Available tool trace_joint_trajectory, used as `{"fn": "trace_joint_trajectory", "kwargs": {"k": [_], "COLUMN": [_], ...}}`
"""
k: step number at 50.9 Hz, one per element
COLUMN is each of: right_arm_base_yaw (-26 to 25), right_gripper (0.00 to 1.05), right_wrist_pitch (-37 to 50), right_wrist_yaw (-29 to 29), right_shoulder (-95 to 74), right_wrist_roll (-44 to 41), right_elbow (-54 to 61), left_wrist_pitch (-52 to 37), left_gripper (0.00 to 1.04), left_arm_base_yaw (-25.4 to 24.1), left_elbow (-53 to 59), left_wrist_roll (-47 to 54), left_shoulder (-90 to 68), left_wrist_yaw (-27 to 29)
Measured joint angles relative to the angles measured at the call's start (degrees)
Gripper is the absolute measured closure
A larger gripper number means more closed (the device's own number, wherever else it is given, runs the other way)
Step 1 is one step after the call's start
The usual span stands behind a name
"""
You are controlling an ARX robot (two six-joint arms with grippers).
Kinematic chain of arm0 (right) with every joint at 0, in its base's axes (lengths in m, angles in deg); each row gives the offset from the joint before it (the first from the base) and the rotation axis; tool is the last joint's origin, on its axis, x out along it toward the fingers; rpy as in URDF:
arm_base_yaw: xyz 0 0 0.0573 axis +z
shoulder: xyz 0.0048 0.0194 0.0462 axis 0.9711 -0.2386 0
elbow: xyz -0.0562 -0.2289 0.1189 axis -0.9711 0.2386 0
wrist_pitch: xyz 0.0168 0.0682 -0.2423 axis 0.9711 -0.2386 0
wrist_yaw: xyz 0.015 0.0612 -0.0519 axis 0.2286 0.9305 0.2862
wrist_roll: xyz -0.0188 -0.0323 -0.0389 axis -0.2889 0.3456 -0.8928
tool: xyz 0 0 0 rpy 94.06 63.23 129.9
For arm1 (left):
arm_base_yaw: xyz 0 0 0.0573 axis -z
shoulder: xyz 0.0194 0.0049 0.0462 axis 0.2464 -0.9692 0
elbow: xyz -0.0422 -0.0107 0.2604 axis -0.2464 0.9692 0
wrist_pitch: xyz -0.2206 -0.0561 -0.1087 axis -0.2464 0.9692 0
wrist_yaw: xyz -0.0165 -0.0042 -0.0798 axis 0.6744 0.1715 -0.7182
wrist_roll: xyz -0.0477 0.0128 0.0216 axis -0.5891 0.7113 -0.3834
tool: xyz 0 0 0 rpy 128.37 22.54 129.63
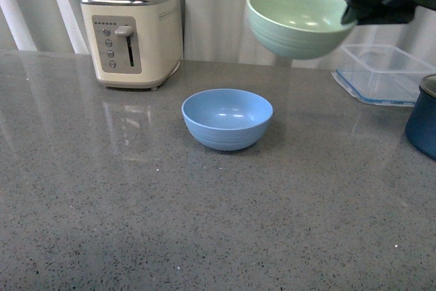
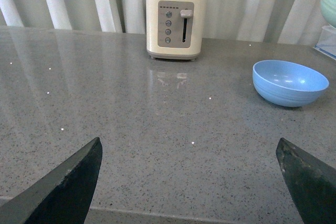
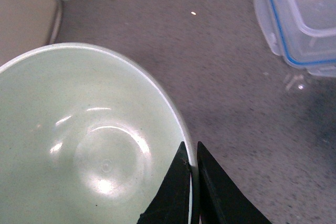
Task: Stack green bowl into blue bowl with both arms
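Green bowl (image 1: 300, 22) held aloft, rim clamped between right fingers (image 3: 173, 198), above and right of blue bowl (image 1: 227, 118) resting on tabletop (image 1: 102, 202); left fingers (image 2: 63, 187) spread wide, empty, low over tabletop; carry leftward until centred over blue bowl, keep level, lower gently, then release.

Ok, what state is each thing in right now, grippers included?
green bowl: held above the counter, tilted, empty.
blue bowl: upright on the counter, empty.
right gripper: shut on the green bowl's rim.
left gripper: open, holding nothing.
toaster: lever up.
clear container: looks empty.
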Motion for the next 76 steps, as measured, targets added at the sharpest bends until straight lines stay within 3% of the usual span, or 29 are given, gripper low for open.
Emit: {"fn": "trace_joint_trajectory", "kwargs": {"k": [17, 40, 48, 54, 58, 60, 63, 68, 76], "right_arm_base_yaw": [8.35, 9.92, 9.66, 8.68, 7.37, 6.99, 5.51, 1.86, -1.27], "right_gripper": [1.04, 1.03, 0.84, 0.61, 0.45, 0.47, 0.59, 0.80, 1.04], "right_wrist_pitch": [-2.91, -3.93, -4.13, -3.06, 2.27, 8.00, 26.05, 45.88, 53.79], "right_wrist_yaw": [-3.30, -5.66, -5.22, -1.75, 1.44, -1.51, -10.40, -11.74, -8.94], "right_shoulder": [-8.66, -13.88, -13.66, -10.49, -4.66, -1.79, 5.95, 17.40, 23.43], "right_wrist_roll": [-1.53, -2.95, -2.97, -2.34, -2.38, -3.91, -10.49, -16.02, -18.36], "right_elbow": [-7.58, -7.80, -7.82, -7.41, -3.28, 0.13, 10.82, 28.17, 44.89], "left_wrist_pitch": [0.00, 0.00, 0.00, 0.00, 0.00, 0.00, 0.00, 0.00, 0.00], "left_gripper": [0.07, 0.07, 0.07, 0.07, 0.07, 0.07, 0.07, 0.07, 0.07], "left_arm_base_yaw": [0.00, 0.00, 0.00, 0.00, 0.00, 0.00, 0.00, 0.00, 0.00], "left_elbow": [0.00, 0.00, 0.00, 0.00, 0.00, 0.00, 0.00, 0.00, 0.00], "left_wrist_roll": [0.00, 0.00, 0.00, 0.00, 0.00, 0.00, 0.00, 0.00, 0.00], "left_shoulder": [0.00, 0.00, 0.00, 0.00, 0.00, 0.00, 0.00, 0.00, 0.00], "left_wrist_yaw": [0.00, 0.00, 0.00, 0.00, 0.00, 0.00, -0.02, 0.04, -0.02]}}
